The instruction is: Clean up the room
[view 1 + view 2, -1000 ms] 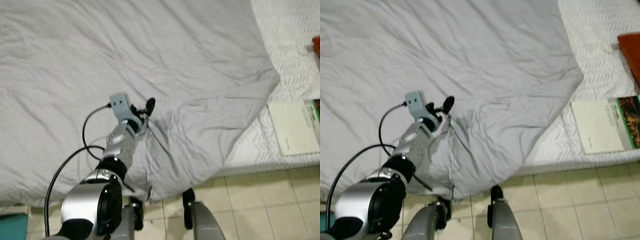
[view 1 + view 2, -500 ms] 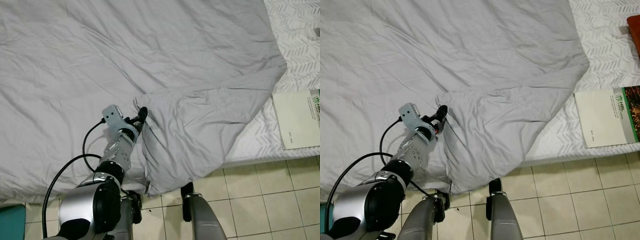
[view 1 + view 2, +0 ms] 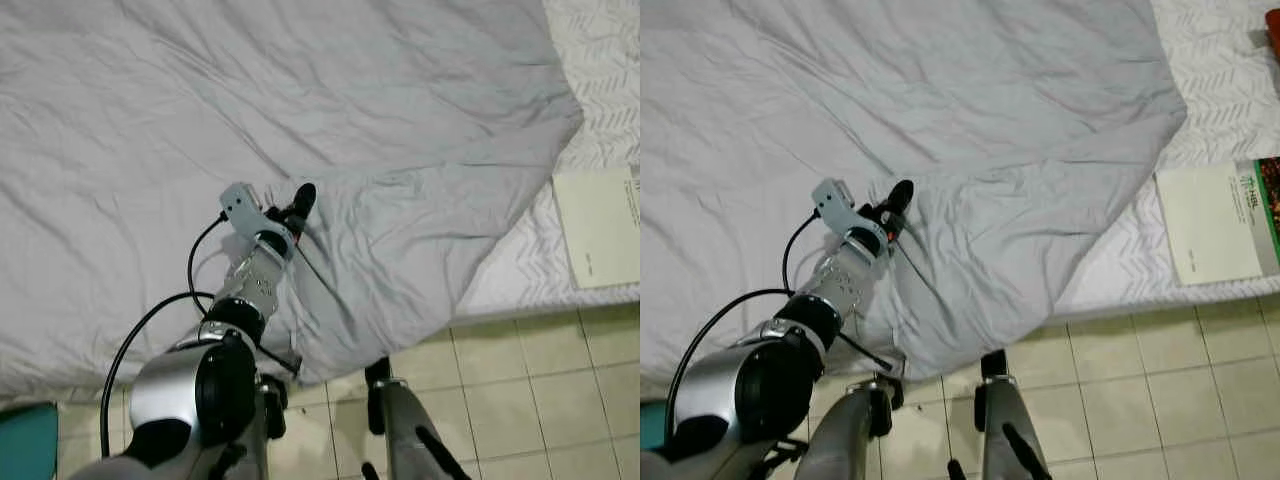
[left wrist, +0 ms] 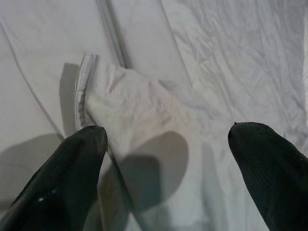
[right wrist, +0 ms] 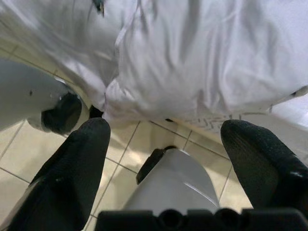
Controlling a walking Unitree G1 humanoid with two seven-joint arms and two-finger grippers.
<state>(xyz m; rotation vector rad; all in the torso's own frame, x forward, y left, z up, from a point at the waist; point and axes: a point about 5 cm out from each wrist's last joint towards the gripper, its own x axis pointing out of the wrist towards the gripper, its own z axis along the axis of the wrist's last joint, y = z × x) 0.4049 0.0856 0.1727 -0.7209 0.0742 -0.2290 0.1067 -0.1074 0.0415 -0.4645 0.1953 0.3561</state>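
Grey duvet (image 3: 400, 150) lies beneath the released left claw (image 4: 163, 159); right claw (image 5: 163, 168) released.

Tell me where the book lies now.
The book lies on the white mattress at the robot's right, beside the grey sheet, near the bed edge.

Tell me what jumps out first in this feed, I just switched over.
A big wrinkled grey sheet covers most of the bed, its folded-over corner hanging off the near edge toward the tiled floor. The left tool hovers just above that fold with its fingers open, the sheet's hemmed corner lying between them. At the right, a book lies on the bare white mattress.
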